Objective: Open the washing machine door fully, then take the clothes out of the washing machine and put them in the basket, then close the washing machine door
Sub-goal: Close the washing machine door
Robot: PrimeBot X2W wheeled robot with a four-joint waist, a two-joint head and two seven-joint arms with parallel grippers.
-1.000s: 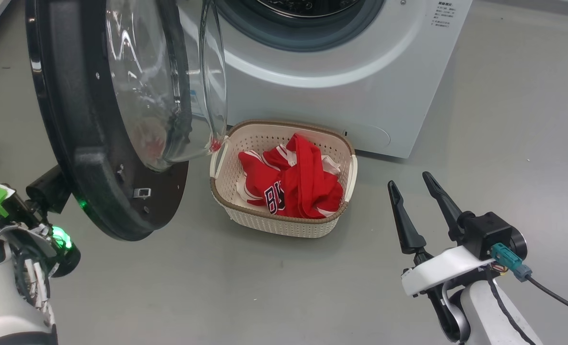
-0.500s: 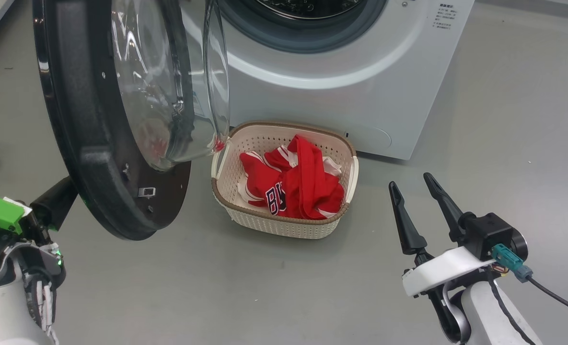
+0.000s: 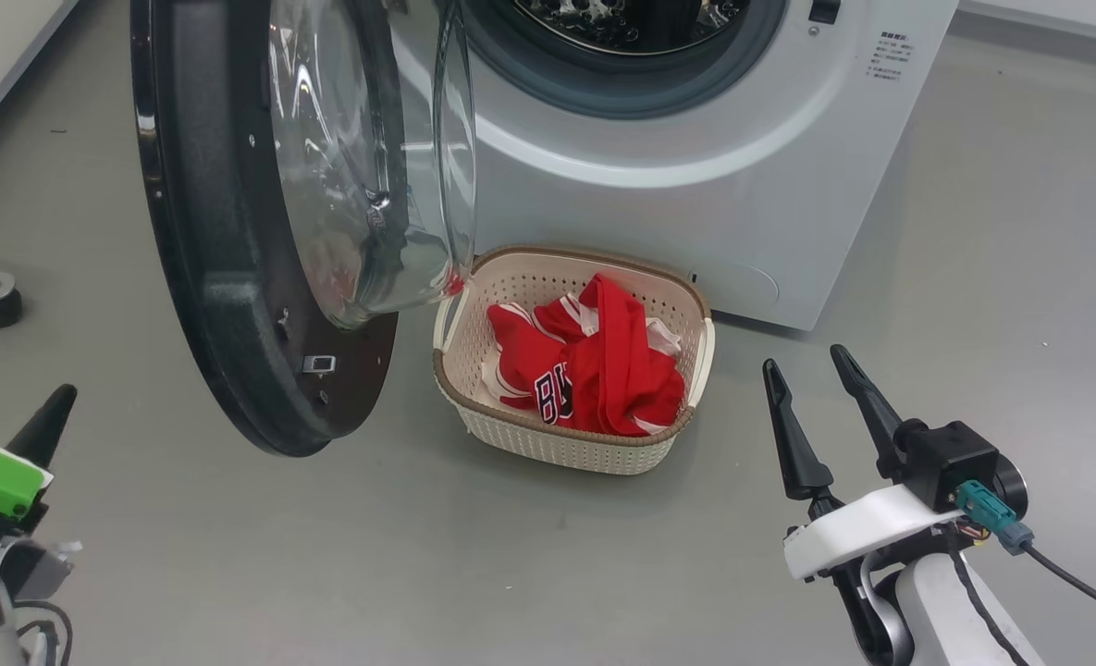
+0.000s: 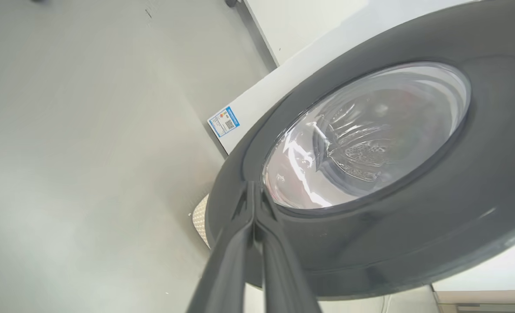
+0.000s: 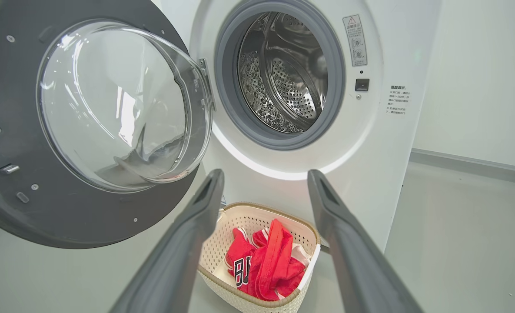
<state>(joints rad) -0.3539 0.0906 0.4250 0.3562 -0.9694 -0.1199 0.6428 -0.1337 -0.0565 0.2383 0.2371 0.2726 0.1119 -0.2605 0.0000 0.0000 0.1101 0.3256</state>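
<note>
Left gripper (image 3: 57, 402), long dark fingers under a green block, is now sitting low left in the head view, apart from the door. Half a second ago it was tucked up behind the door's outer face. Its jaws are pressed together, tips aiming at the black rim in the left wrist view. The head camera is shifting too, so the overall slide of the scene isn't object motion.

Large round washing machine door (image 3: 224, 305), glossy black rim around a bulging clear glass bowl, is hanging wide open, its lower edge just beside the basket's left end. Small cream perforated plastic basket (image 3: 548, 444) with a brown woven-look rim is standing on the grey floor (image 3: 418, 555) right in front of the machine, holding the bright red jersey clothes (image 3: 594, 370) bunched inside.

Big white front-loading washing machine (image 3: 695, 213) is showing a bare perforated steel drum (image 5: 283, 82). Right gripper (image 3: 805, 361), jaws apart and carrying nothing, is hovering low right.

Unloading looks done. The left arm is probably backing off to line up the push that shuts the door.
</note>
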